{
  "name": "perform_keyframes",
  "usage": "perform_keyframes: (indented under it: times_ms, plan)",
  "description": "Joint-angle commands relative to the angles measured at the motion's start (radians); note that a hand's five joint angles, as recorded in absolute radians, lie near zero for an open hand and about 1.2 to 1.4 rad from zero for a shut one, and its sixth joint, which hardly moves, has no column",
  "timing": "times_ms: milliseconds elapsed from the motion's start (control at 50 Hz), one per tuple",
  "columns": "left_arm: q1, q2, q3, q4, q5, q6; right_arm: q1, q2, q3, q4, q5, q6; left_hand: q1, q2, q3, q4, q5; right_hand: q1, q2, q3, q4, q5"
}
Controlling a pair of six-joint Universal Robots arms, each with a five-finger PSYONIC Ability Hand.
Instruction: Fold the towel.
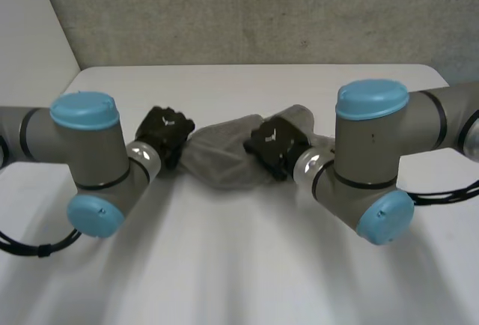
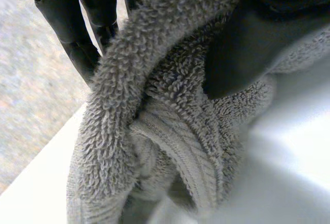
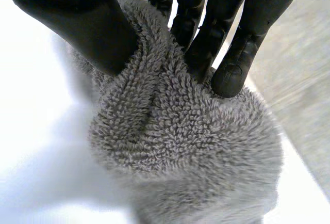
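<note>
you see the grey towel (image 1: 224, 162) bunched on the white table (image 1: 239, 265). your left hand (image 1: 165, 134) pinches its left end between thumb and fingers; your right hand (image 1: 275, 145) pinches a fold at its right end.

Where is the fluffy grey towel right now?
Head view: the towel lies bunched in the middle of the table, pinched between the left hand and the right hand.
</note>
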Motion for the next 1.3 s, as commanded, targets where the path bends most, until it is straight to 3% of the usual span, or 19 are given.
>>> perform_keyframes:
  times_ms: [20, 40, 80, 200, 480, 740, 960, 1060, 1100, 1160, 1240, 1300]
  plan:
    - [-0.001, 0.083, -0.114, -0.011, -0.002, -0.002, -0.009, -0.002, 0.023, 0.115, -0.003, -0.009, -0.059, -0.124, -0.184, -0.157, -0.273, -0.555, -0.535, -0.557, -0.575, -0.565]
    - [-0.001, 0.114, -0.151, -0.010, 0.000, -0.002, -0.009, -0.018, 0.032, 0.114, -0.003, -0.007, -0.146, -0.212, -0.272, -0.245, -0.360, -0.721, -0.701, -0.722, -0.741, -0.730]
    - [-0.001, 0.146, -0.184, -0.002, 0.000, -0.002, -0.011, -0.042, 0.041, 0.111, -0.003, -0.004, -0.257, -0.323, -0.383, -0.356, -0.472, -0.807, -0.787, -0.808, -0.827, -0.816]
    - [-0.020, 0.249, -0.281, -0.001, 0.000, -0.002, -0.014, -0.127, 0.049, 0.086, -0.005, 0.106, -0.569, -0.635, -0.695, -0.668, -0.783, -0.883, -0.864, -0.885, -0.903, -0.893]
    - [-0.026, 0.347, -0.412, 0.001, 0.000, -0.002, -0.091, -0.165, -0.138, 0.203, -0.071, 0.128, -0.793, -0.859, -0.919, -0.892, -1.007, -1.007, -0.987, -1.008, -1.027, -1.017]
    - [-0.018, 0.387, -0.504, 0.047, -0.005, -0.002, -0.206, 0.087, -0.365, 0.244, -0.066, 0.063, -0.843, -0.909, -0.969, -0.941, -1.057, -0.972, -0.952, -0.973, -0.992, -0.981]
    - [0.048, 0.396, -0.527, 0.107, 0.003, -0.004, -0.227, 0.223, -0.471, 0.424, -0.075, 0.005, -0.837, -0.903, -0.963, -0.936, -1.051, -0.942, -0.923, -0.944, -0.962, -0.952]
    - [0.079, 0.390, -0.531, 0.102, 0.014, -0.004, -0.242, 0.231, -0.471, 0.422, -0.075, 0.016, -0.834, -0.900, -0.960, -0.933, -1.048, -0.740, -0.720, -0.741, -0.760, -0.749]
    - [0.089, 0.387, -0.544, 0.101, 0.035, -0.004, -0.242, 0.232, -0.471, 0.407, -0.074, 0.025, -0.831, -0.897, -0.957, -0.930, -1.045, -0.445, -0.425, -0.446, -0.465, -0.455]
    - [0.102, 0.387, -0.556, 0.101, 0.080, -0.004, -0.241, 0.232, -0.466, 0.394, -0.072, 0.037, -0.825, -0.891, -0.951, -0.924, -1.039, -0.326, -0.306, -0.327, -0.346, -0.335]
    - [0.118, 0.387, -0.564, 0.098, 0.126, -0.005, -0.242, 0.223, -0.439, 0.364, -0.072, 0.091, -0.805, -0.871, -0.931, -0.903, -1.019, 0.063, 0.083, 0.062, 0.043, 0.054]
    - [0.140, 0.389, -0.576, 0.091, 0.167, -0.005, -0.244, 0.206, -0.404, 0.347, -0.072, 0.120, -0.775, -0.841, -0.901, -0.874, -0.990, 0.078, 0.098, 0.077, 0.058, 0.069]
